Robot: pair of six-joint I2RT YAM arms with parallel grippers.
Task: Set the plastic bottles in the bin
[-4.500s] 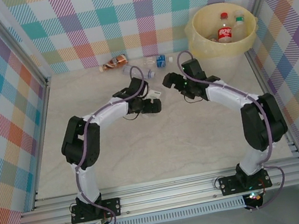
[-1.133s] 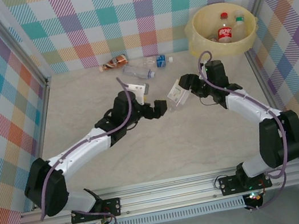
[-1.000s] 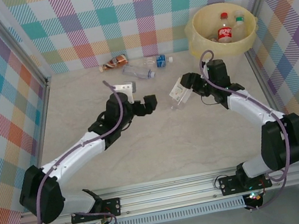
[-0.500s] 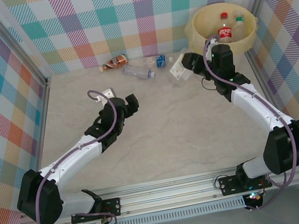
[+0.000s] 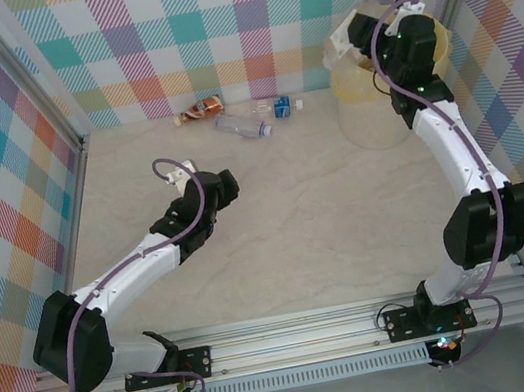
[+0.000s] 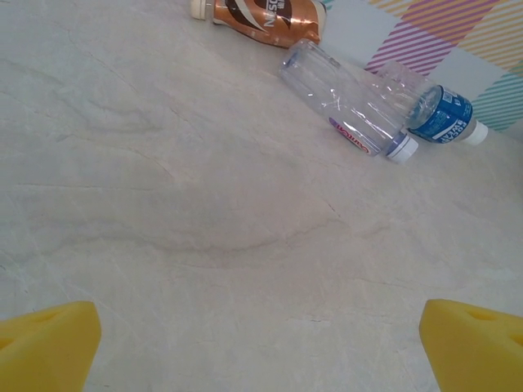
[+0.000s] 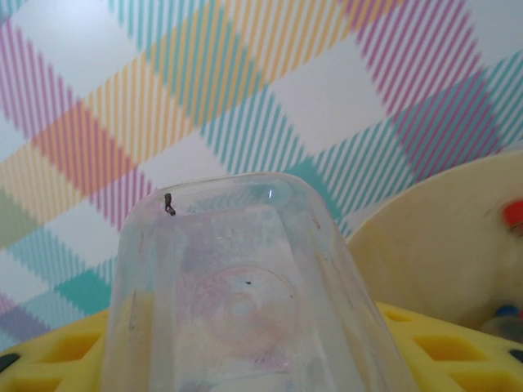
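Pinching a clear bottle (image 7: 237,286) above the bin's (image 5: 350,89) rim, the right gripper (image 5: 361,36) hung near the checked wall (image 7: 163,98); three loose bottles (image 5: 239,125) lay left of the bin, beyond the wide-spread left gripper (image 5: 223,185).

The right arm (image 5: 445,138) has carried the clear bottle (image 7: 245,294) up to the bin (image 5: 355,88), while the left arm (image 5: 143,268) drew back.

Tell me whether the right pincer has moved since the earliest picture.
Yes. The right pincer moved from mid-table to the far right and now hangs over the left rim of the bin, gripping a clear bottle.
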